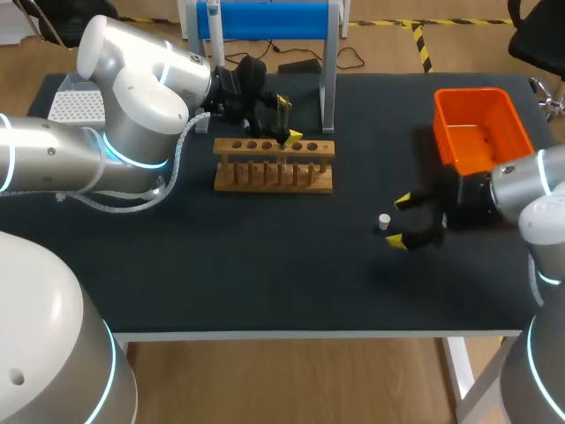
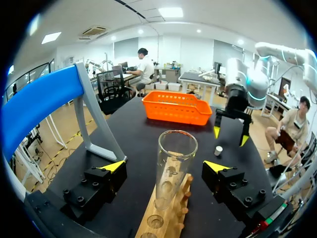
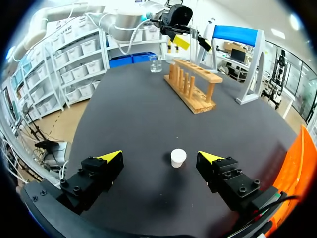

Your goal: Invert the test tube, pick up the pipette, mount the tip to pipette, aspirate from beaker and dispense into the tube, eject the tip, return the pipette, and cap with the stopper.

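Left fingers (image 2: 115, 166) are spread, flanking the upright test tube (image 2: 174, 163) in the rack (image 2: 181, 208); right fingers (image 3: 210, 157) are spread about the stopper (image 3: 178, 157) on the counter (image 3: 133, 114). The stopper could be toppled by off-centre closure.

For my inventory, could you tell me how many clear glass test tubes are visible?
1 test tube, upright in the wooden rack between the open fingers of the left gripper; others may be hidden.

Matte black surface (image 1: 265, 274) on a white frame (image 1: 460, 371), set on pale wood-look floor (image 1: 291, 380).
Lit overhead by rectangular ceiling panels (image 2: 171, 12); yellow-and-black tape (image 1: 422, 46) across the floor behind; white walls (image 2: 195, 52), shelving (image 3: 69, 64) with white bins (image 3: 86, 47) along one side.
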Controlling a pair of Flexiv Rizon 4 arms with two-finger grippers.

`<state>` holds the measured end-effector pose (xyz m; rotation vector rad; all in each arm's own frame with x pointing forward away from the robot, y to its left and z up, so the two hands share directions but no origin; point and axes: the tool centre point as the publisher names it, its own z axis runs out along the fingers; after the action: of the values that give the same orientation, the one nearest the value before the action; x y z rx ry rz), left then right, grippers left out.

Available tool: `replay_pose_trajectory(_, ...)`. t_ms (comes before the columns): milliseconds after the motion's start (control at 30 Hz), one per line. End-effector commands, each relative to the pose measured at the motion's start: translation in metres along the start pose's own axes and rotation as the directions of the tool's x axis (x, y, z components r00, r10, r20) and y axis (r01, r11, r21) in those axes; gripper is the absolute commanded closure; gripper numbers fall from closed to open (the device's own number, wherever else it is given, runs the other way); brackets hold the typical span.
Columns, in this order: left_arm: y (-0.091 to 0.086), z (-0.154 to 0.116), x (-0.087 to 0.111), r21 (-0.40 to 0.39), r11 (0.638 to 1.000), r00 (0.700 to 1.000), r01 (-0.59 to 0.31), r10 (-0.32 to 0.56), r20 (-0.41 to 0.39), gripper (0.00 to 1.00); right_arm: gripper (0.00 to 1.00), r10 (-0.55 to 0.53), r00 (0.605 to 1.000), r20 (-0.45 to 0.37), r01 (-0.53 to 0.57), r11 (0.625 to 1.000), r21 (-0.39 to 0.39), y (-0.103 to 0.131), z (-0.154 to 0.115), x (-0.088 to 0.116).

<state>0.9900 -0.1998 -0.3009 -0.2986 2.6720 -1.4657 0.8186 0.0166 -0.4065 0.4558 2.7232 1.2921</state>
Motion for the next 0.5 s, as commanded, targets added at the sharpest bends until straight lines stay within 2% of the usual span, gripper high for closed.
replay_pose_trajectory(33, 0.000, 0.000, 0.000, 0.000, 1.000, 1.000, 0.000, 0.000, -0.002, 0.00, 0.00, 0.000, 1.000, 0.006, -0.001, 1.000, 0.009, 0.000, 0.007, -0.001)
replay_pose_trajectory(167, 0.000, 0.000, 0.000, 0.000, 1.000, 1.000, 0.000, 0.000, -0.002, 0.00, 0.01, 0.003, 1.000, 0.012, -0.003, 1.000, 0.017, 0.000, 0.011, -0.003)
replay_pose_trajectory(233, 0.000, 0.000, 0.000, 0.000, 1.000, 1.000, 0.000, 0.000, -0.002, 0.00, 0.13, 0.005, 1.000, 0.019, -0.005, 1.000, 0.022, 0.000, 0.013, -0.005)
replay_pose_trajectory(267, 0.000, 0.000, 0.000, 0.000, 1.000, 1.000, 0.000, 0.000, -0.002, 0.00, 0.09, 0.006, 1.000, 0.020, -0.006, 1.000, 0.023, 0.000, 0.014, -0.006)
replay_pose_trajectory(300, 0.000, 0.000, 0.000, 0.000, 1.000, 1.000, 0.000, 0.000, -0.002, 0.00, 0.14, 0.006, 1.000, 0.021, -0.007, 1.000, 0.024, 0.000, 0.015, -0.006)
replay_pose_trajectory(333, 0.000, 0.000, 0.000, 0.000, 1.000, 1.000, 0.000, 0.000, -0.002, 0.00, 0.26, 0.006, 1.000, 0.023, -0.007, 1.000, 0.026, 0.000, 0.016, -0.007)
replay_pose_trajectory(367, 0.000, 0.000, 0.000, 0.000, 1.000, 1.000, 0.000, 0.000, -0.002, 0.00, 0.29, 0.007, 1.000, 0.024, -0.008, 1.000, 0.027, -0.001, 0.017, -0.008)
replay_pose_trajectory(400, 0.000, 0.000, 0.000, 0.000, 1.000, 1.000, 0.000, 0.000, -0.002, 0.00, 0.35, 0.009, 1.000, 0.027, -0.010, 1.000, 0.030, -0.001, 0.017, -0.009)
replay_pose_trajectory(500, 0.000, 0.000, 0.000, 0.000, 1.000, 1.000, 0.000, 0.000, -0.002, 0.00, 0.24, 0.012, 0.999, 0.030, -0.013, 0.999, 0.032, -0.001, 0.019, -0.011)
